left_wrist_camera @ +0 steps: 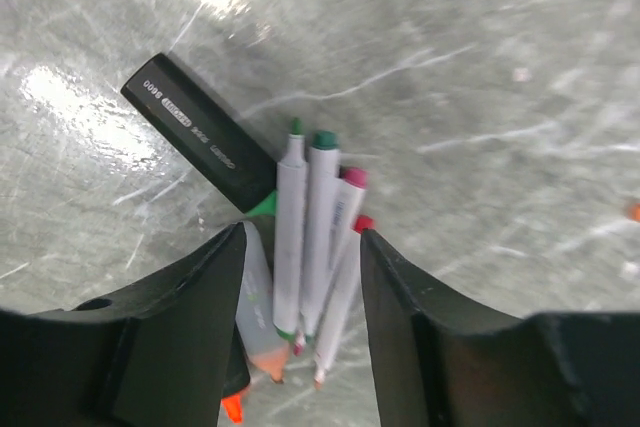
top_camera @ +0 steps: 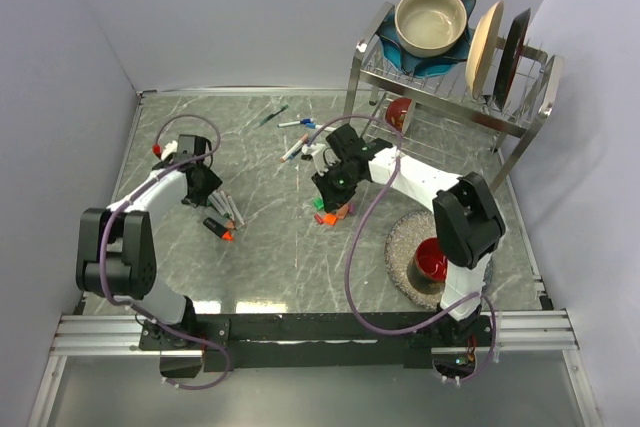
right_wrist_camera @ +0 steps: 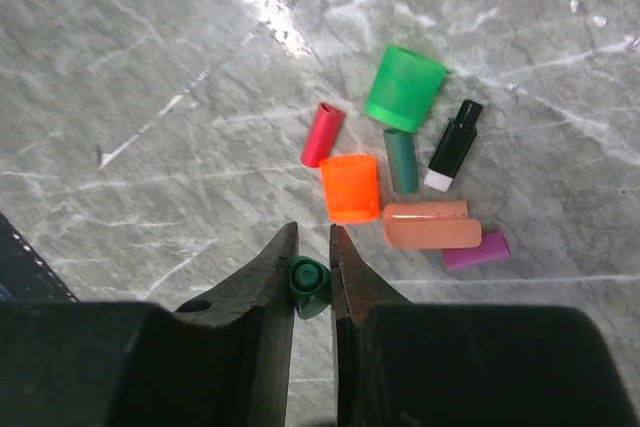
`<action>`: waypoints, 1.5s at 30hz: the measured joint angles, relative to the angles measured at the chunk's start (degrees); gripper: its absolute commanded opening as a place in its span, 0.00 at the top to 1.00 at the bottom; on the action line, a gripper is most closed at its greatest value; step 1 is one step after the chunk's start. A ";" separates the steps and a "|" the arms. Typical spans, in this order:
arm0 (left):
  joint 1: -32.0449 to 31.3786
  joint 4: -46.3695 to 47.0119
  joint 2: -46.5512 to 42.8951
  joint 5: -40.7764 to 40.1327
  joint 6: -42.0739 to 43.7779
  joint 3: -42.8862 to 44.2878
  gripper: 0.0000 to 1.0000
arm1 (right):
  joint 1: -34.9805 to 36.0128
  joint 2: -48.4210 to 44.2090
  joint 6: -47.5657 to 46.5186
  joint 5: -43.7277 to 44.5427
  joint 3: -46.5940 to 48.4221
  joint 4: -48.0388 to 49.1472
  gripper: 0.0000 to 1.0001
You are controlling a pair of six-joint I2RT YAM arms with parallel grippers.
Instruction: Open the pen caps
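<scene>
1. Nearest the arm bases, on the right, we see a glossy red bowl point(top_camera: 432, 259) sitting on a round speckled grey mat point(top_camera: 398, 245) on the grey marbled tabletop point(top_camera: 270, 267).
2. Further in on the left, the left gripper point(left_wrist_camera: 300, 237) points down at the tabletop with its jaws wide apart and grips nothing. A bundle of thin white marker barrels point(left_wrist_camera: 318, 217) lies side by side between its fingers, with the green, pink and red ends pointing away from the wrist.
3. Just beyond that bundle, a thick black plastic marker point(left_wrist_camera: 195, 127) lies at a slant. Its green end touches the barrels.
4. Near the middle, the right gripper point(right_wrist_camera: 312, 237) is narrow and pinches a small dark green plastic cap point(right_wrist_camera: 308, 285) between its fingertips.
5. Just past those fingertips, more pen caps lie loose in a tight cluster on the tabletop. There we find a squat orange cap point(right_wrist_camera: 350, 187), a slim red cap point(right_wrist_camera: 322, 134), a wide bright green cap point(right_wrist_camera: 405, 87), a narrow teal cap point(right_wrist_camera: 401, 159), a short black cap with a white end point(right_wrist_camera: 455, 145) and a long salmon cap point(right_wrist_camera: 430, 224). A small magenta cap point(right_wrist_camera: 478, 249) lies just beside the salmon one.
6. Farther back, a few scattered white pens point(top_camera: 297, 145) and a thin green pen point(top_camera: 272, 117) lie well apart from both grippers.
7. At the far right stands a metal wire dish rack point(top_camera: 455, 97). It holds a beige ceramic bowl point(top_camera: 431, 19) and two upright plates point(top_camera: 487, 37).
</scene>
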 measured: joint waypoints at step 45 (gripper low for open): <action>-11.74 10.05 14.23 26.01 27.28 21.70 0.28 | -3.41 -2.38 -12.63 -8.46 3.93 -7.28 0.63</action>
